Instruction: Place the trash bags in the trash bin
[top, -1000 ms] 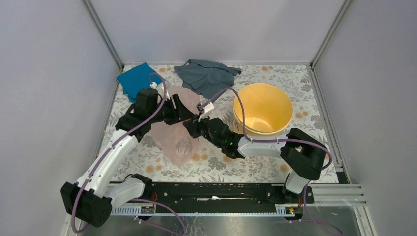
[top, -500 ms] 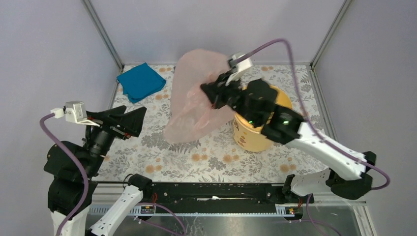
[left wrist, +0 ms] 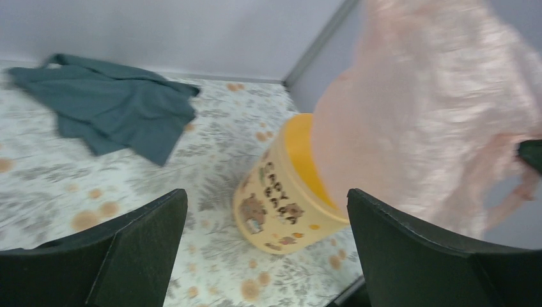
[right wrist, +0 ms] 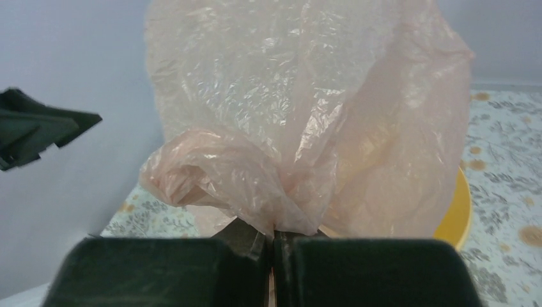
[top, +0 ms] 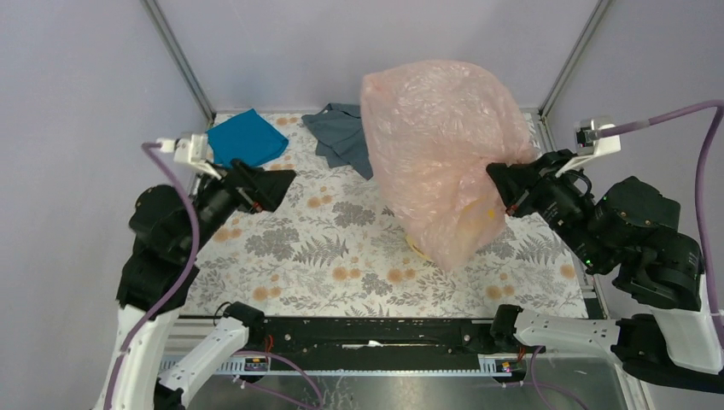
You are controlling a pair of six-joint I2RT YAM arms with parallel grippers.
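Note:
The pale pink trash bag [top: 435, 145] billows in the air over the yellow-orange trash bin [top: 478, 224], hiding most of it. My right gripper [top: 499, 181] is shut on a gathered edge of the bag [right wrist: 281, 128], raised at the bin's right side. In the left wrist view the bin [left wrist: 281, 198] stands upright with printed marks on its wall, the bag [left wrist: 434, 115] hanging above it. My left gripper [top: 277, 184] is open and empty, raised over the table's left part, well apart from bag and bin.
A teal cloth [top: 246, 137] lies at the back left and a grey cloth [top: 340, 137] at the back middle, partly behind the bag. The grey cloth also shows in the left wrist view [left wrist: 108, 109]. Grey walls and metal posts enclose the floral table [top: 341, 248].
My right gripper has carried the bag from the table's middle up and to the right, over the bin, and the bag has puffed open. My left gripper let go, pulled back left and rose.

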